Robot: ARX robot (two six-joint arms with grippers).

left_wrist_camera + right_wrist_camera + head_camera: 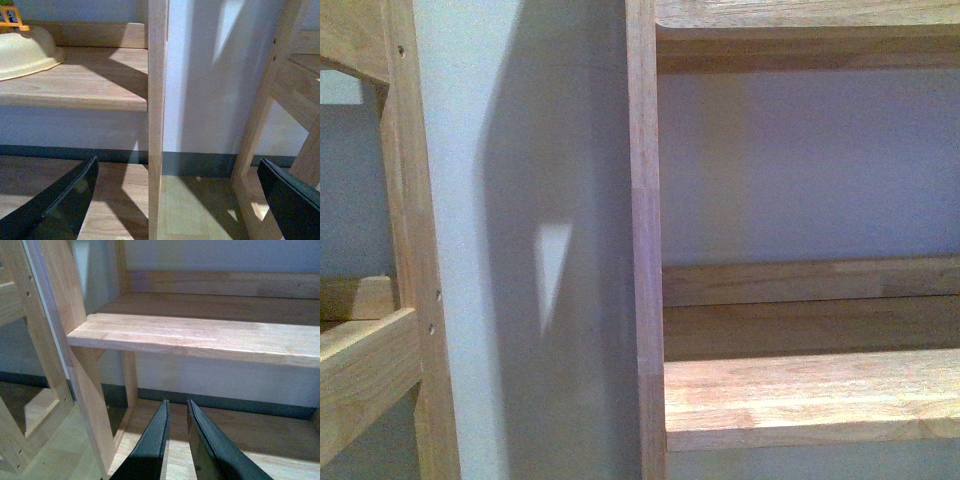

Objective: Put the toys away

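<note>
The left gripper (175, 200) has its fingers (60, 200) spread wide with nothing between them; the right gripper (177, 440) has its fingers pressed nearly together, empty. Past the left gripper stands a wooden post (157, 100). At ten o'clock, a cream bowl (25, 52) sits on a shelf (90, 80). An orange-yellow toy piece sits on the bowl.

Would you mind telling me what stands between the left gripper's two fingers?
In the left wrist view, the wide-open left gripper frames a wooden shelf post, with pale wall and floor behind it.
</note>
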